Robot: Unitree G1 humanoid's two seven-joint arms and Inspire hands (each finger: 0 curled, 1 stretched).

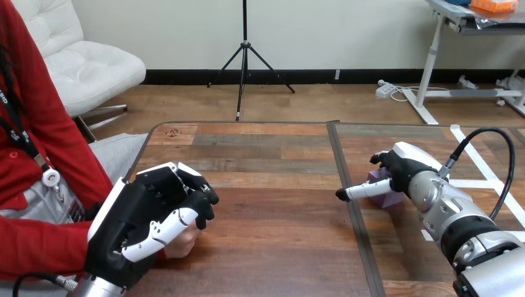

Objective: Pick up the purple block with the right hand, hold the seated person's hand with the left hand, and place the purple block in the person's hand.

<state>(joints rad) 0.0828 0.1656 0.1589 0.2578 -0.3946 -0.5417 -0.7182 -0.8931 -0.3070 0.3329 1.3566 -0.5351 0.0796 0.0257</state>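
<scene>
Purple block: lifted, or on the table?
On the table: the purple block sits flat on it, with the right hand open over it.

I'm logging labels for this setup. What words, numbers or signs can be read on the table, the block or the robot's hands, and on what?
No text can be read.
On the table: a small dark mark near the far left corner, too small to read.
On the purple block, the left hand and the right hand: none.
</scene>
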